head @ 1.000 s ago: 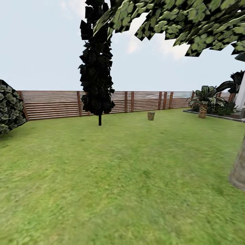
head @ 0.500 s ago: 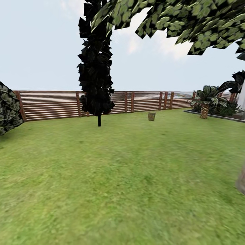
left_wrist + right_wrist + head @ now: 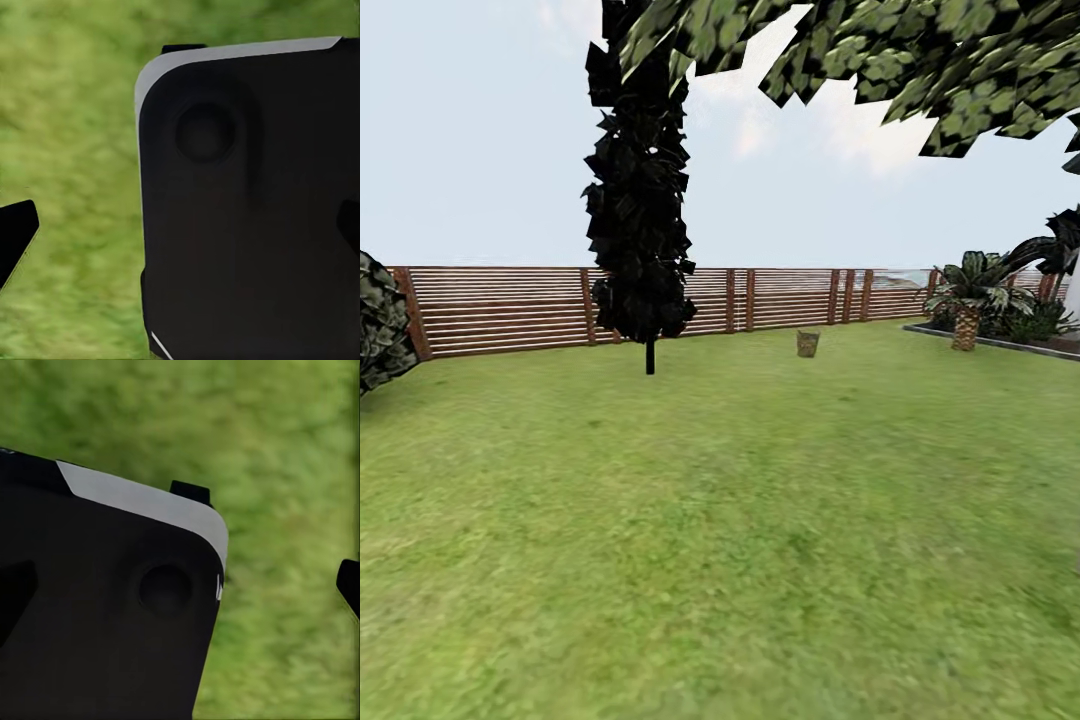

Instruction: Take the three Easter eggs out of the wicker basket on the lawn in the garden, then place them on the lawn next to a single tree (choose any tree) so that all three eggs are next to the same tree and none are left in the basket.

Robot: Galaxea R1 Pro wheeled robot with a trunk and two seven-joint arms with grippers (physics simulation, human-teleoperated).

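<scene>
The wicker basket (image 3: 807,344) stands small and far off on the lawn (image 3: 720,540), close to the wooden fence (image 3: 510,308) at the garden's back. The Easter eggs are hidden at this distance. Large green leaves of a tree (image 3: 920,60) hang over the top right; its trunk is out of view. In the left wrist view my left gripper (image 3: 180,232) is open, its dark fingertips (image 3: 15,234) spread wide over grass and a black part of the robot. My right gripper (image 3: 180,585) is open too, one fingertip (image 3: 349,583) over grass.
A tall dark conifer (image 3: 640,200) rises left of the basket. A leafy shrub (image 3: 378,320) sits at the left edge. Spiky palm plants (image 3: 967,298) grow in a raised bed at the right. Wide grass stretches between me and the basket.
The whole head view has shifted as the robot travels: the grey trunk at the right edge has slid out of the picture, and the shrub at the left has drawn back toward the edge.
</scene>
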